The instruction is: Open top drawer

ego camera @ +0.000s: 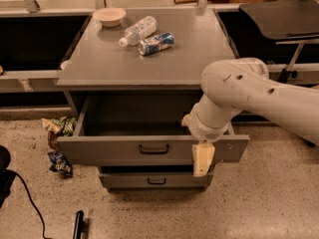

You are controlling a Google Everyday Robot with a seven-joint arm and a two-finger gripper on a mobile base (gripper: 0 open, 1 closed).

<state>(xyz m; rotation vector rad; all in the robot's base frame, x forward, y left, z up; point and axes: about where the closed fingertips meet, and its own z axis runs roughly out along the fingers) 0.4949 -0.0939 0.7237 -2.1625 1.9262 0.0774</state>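
Top drawer [109, 151], a wide grey metal drawer with a flat front and a small black handle [153, 148] at its centre, is shown in the single camera view. It is seen just below the middle of the picture, drawn well out of the grey cabinet [149, 66] toward 6 o'clock. Its inside is exposed and looks dark and empty.

A thick white arm [259, 93] is seen entering from 3 o'clock and bending down to the drawer's right portion. The gripper [203, 158], a cream-coloured piece at the arm's end, is laid over the top edge and outer face of the drawer front, at 3 o'clock from the handle and apart from it. The gripper is spread fully open.

The drawer's long axis is laid from 9 o'clock to 3 o'clock across the picture, while its travel runs toward 6 o'clock. The gripper is already placed on the front panel, so any further pull would be made straight toward 6 o'clock. Because the contact is off-centre to the right, some skewing of the drawer could be expected. The opening is judged to be nearly complete.

On the cabinet top, toward 12 o'clock, a shallow bowl [109, 16], a plastic bottle [137, 30] lying on its side and a can [156, 43] also on its side are found close together. A lower drawer [154, 180] is seen slightly out beneath. Crumpled wrappers [59, 126] are scattered on the speckled floor [259, 203] at 9 o'clock, and a black cable [30, 208] is trailed at 7 o'clock.
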